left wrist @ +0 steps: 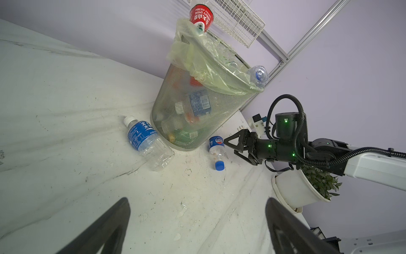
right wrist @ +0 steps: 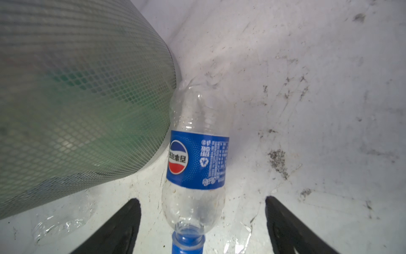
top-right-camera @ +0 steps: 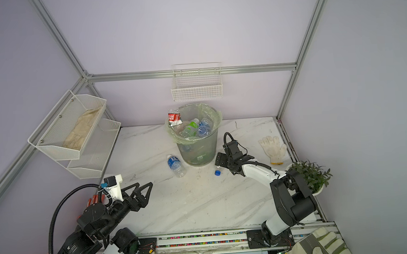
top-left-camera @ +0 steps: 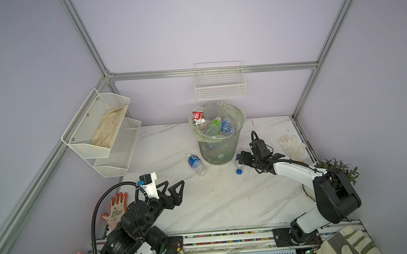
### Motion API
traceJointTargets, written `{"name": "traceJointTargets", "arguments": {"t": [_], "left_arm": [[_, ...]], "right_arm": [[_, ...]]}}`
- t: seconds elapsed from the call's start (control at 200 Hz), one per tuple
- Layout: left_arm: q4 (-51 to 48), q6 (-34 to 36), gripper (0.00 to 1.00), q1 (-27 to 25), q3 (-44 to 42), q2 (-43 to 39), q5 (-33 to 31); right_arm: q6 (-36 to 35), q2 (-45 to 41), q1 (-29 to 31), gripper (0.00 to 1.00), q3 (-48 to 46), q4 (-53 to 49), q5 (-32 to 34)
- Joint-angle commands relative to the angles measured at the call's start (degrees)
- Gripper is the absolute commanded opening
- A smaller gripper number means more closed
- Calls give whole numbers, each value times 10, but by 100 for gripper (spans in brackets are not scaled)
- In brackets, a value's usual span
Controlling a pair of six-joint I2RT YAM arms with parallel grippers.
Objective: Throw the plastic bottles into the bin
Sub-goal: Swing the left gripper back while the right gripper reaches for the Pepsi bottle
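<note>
Bin (top-left-camera: 219, 153) stands on the tabletop (top-left-camera: 226, 203) near the far edge, roughly mid-width. Its green bag liner (top-left-camera: 242, 116) is folded over the rim, and plastic bottles (top-left-camera: 219, 127) are piled inside up to the top. One red-label bottle (top-left-camera: 198, 116) sticks up over the rim on the far-left side, tilted. Two bottles are down on the tabletop. The blue-label water bottle (top-left-camera: 196, 163), white cap, lies on its side just beside the bin's base toward the left edge, cap pointing to the far edge; can't tell if it touches the mesh. The Pepsi bottle (right wrist: 197, 158), blue cap, lies at the bin's base toward the right edge, cap toward the near edge, body just beside the mesh wall. Right gripper (right wrist: 202, 198) is low over it, jaws spread wide, one finger either side of the neck end. The right wrist view shows a clear gap on both sides, nothing pinched. Left gripper (top-left-camera: 175, 182) hangs above the near-left part of the tabletop, jaws spread, empty, well apart from both bottles. White glove (top-left-camera: 292, 147) lies by the right edge, potted plant (top-left-camera: 338, 170) at the near-right corner.
</note>
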Motion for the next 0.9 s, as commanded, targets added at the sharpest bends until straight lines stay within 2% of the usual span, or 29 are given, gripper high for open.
{"name": "traceJointTargets", "arguments": {"t": [0.0,0.17,0.26,0.5,0.725,0.895], "left_arm": [[-14,-10,94,-3,-5,-10,8],[-20,-20,94,-3,-10,-18,8],[-24,-21,94,-2,-11,-21,8],[-39,-21,94,-3,-10,-28,3],[-43,-21,95,-3,-13,-29,1],[-43,-21,95,-3,-13,-29,1]], "right_arm": [[2,20,-10,86,-1,45,-35],[9,70,-18,84,17,60,-38],[9,102,-27,74,33,66,-46],[13,149,-38,57,56,80,-66],[17,117,-42,27,18,90,-49],[18,50,-43,14,-13,89,-29]]}}
